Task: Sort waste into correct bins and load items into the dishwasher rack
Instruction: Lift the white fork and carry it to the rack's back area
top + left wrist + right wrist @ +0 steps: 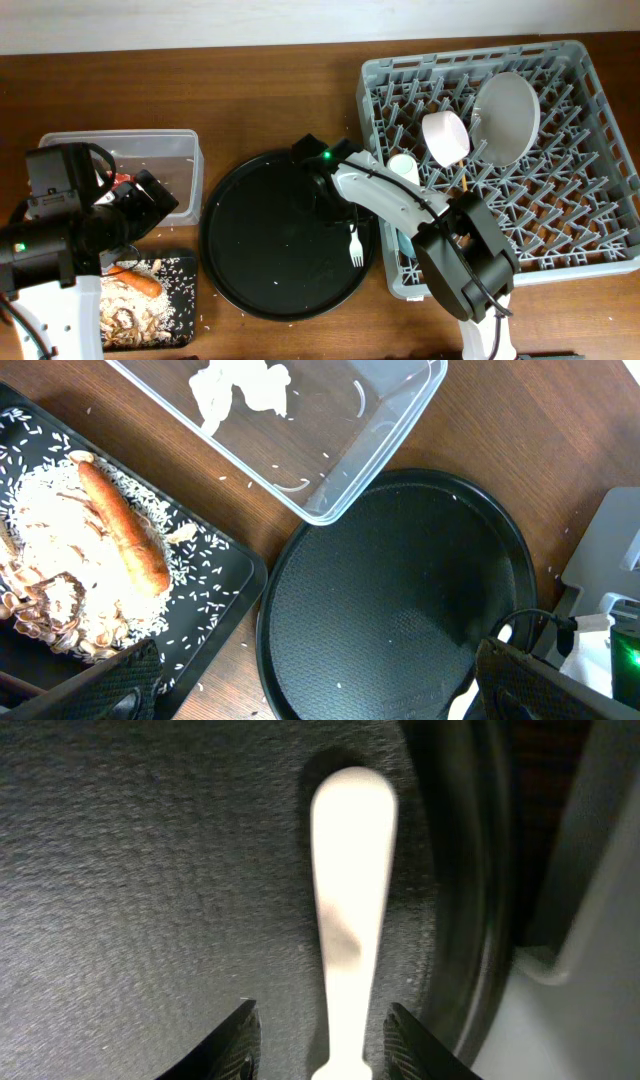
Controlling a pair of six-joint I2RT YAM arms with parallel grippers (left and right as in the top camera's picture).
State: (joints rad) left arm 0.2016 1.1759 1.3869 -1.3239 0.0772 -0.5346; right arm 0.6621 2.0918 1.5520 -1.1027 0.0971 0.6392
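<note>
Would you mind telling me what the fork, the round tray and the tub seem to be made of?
Fork: probably plastic, white, smooth, faintly glossy. Round tray: likely black plastic, matte, with a fine pebbled grain. Tub: clear plastic, glossy; the tabletop shows through it.

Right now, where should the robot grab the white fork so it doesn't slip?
Grab the white fork by its narrow handle, pinching across the two long edges and coming straight down from above. It lies flat on the round black tray near the rim, so nothing can slide under it. The right gripper straddles that handle, open.
</note>
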